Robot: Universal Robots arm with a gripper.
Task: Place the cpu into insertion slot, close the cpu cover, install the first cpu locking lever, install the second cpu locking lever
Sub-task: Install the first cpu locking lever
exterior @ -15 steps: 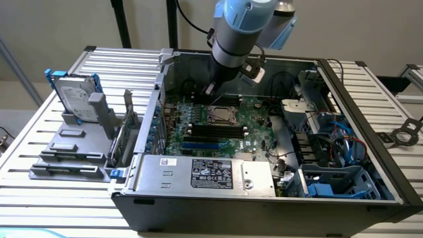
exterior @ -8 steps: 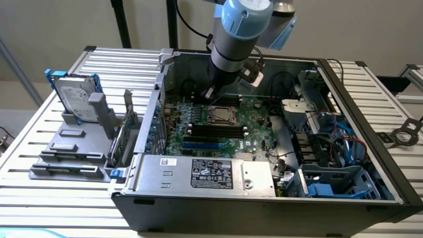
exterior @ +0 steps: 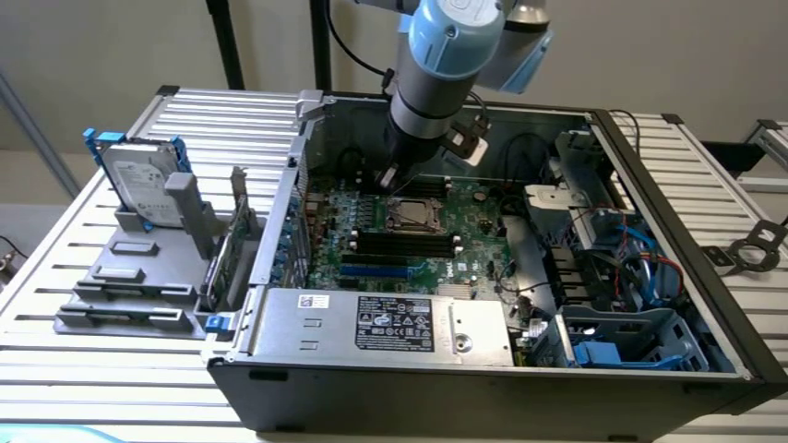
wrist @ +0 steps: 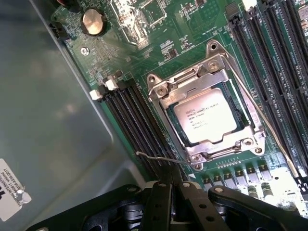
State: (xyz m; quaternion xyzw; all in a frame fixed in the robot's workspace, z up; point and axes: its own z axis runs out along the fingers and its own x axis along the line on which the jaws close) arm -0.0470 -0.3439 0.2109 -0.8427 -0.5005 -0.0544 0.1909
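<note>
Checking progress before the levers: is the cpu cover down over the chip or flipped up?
Down. In the wrist view the cover lies flat around the cpu, whose silver top shows through its window.

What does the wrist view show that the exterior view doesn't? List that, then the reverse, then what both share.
Wrist view: printing on the cpu top, the cpu cover lying flat around it, a thin wire lever jutting out by one cover corner, a coin battery.
Exterior view: the arm, the whole open computer case, a hard drive standing outside it, the power supply.
Both: the seated cpu, the green board, black memory slots.
</note>
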